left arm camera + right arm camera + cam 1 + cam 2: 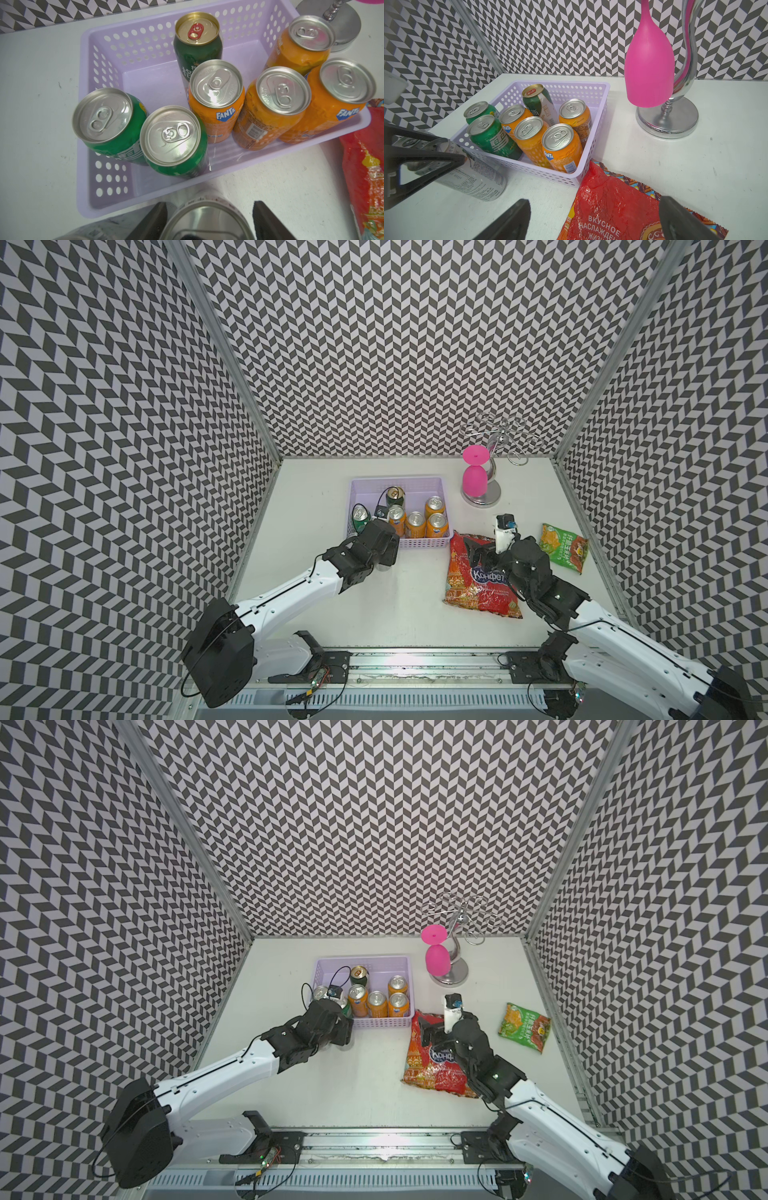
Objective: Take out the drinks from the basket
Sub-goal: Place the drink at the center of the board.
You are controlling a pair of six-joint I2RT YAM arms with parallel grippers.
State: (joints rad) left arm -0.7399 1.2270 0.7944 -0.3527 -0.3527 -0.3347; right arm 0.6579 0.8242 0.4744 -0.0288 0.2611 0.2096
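The left end effector (209, 204) straddles a silver can (205, 224) standing on the counter (41, 124) just outside the near wall of the basket (116, 202), jaws parted, nothing gripped. Seven drinks (216, 83) sit inside. It should withdraw straight, since the tall can looks tippy and a second silver can (89, 232) stands beside. The right end effector (478, 551) hovers open over a red snack bag (478, 589).

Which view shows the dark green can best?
Left wrist: the dark green can is close, gold lid and red tab plain. Right wrist shows it partly behind orange cans; in both top views it is small.
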